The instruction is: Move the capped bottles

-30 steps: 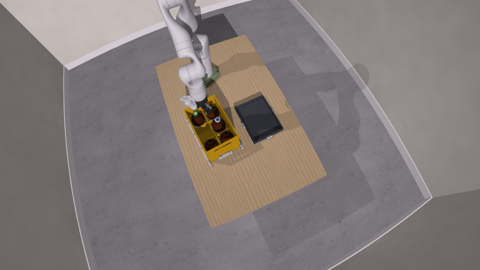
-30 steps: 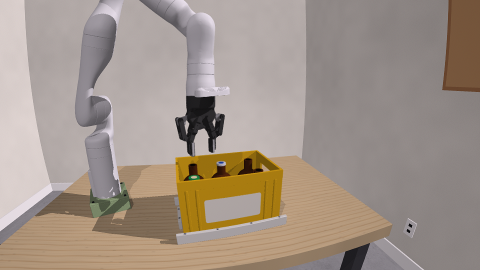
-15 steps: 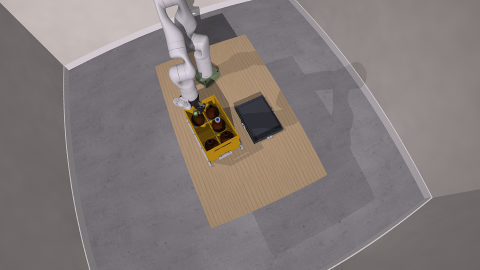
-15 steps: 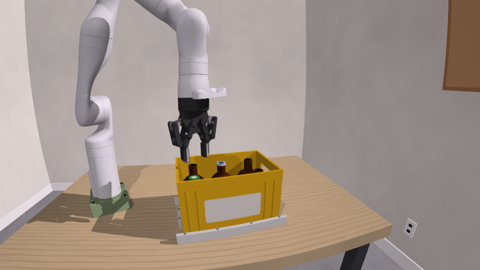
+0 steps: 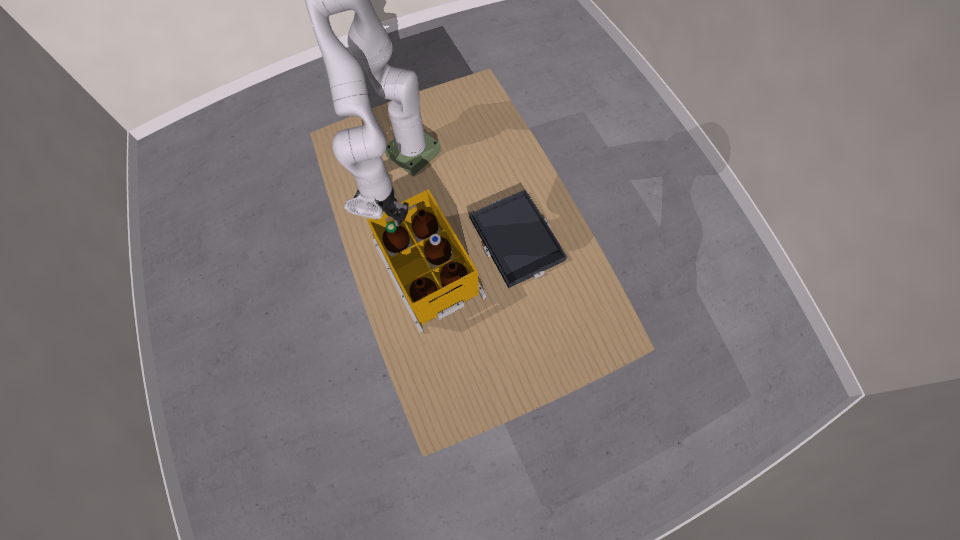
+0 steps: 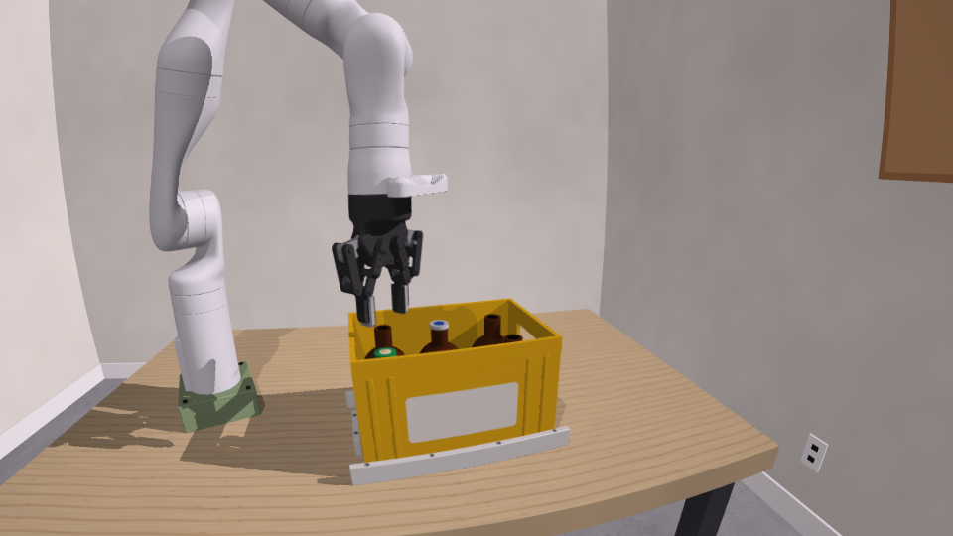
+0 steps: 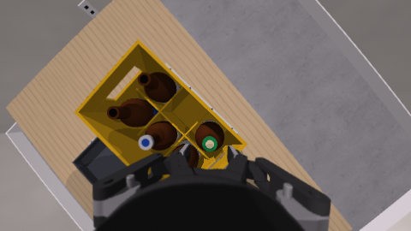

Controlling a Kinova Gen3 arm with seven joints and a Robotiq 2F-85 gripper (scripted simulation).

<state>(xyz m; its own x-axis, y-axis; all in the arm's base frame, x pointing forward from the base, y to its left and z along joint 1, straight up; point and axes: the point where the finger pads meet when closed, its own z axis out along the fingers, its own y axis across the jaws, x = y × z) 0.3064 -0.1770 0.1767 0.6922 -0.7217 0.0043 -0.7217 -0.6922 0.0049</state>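
Note:
The yellow crate (image 5: 423, 255) holds several brown bottles. One has a green cap (image 5: 390, 227), also in the wrist view (image 7: 209, 144) and the side view (image 6: 384, 351). One has a blue cap (image 5: 435, 239) (image 7: 145, 142) (image 6: 438, 325). Open bottles (image 7: 145, 79) (image 7: 113, 113) stand at the crate's far end, and another (image 6: 383, 331) is next to the green-capped one. My gripper (image 6: 383, 310) is open and empty, pointing down just above the crate's rim, almost over the green-capped bottle (image 7: 210, 151). The dark tray (image 5: 516, 238) is empty, beside the crate.
One middle cell of the crate (image 7: 188, 111) is empty. The arm's green base (image 5: 412, 153) stands behind the crate. The crate has grey rails along its foot (image 6: 460, 457). In the side view the tray is hidden behind the crate.

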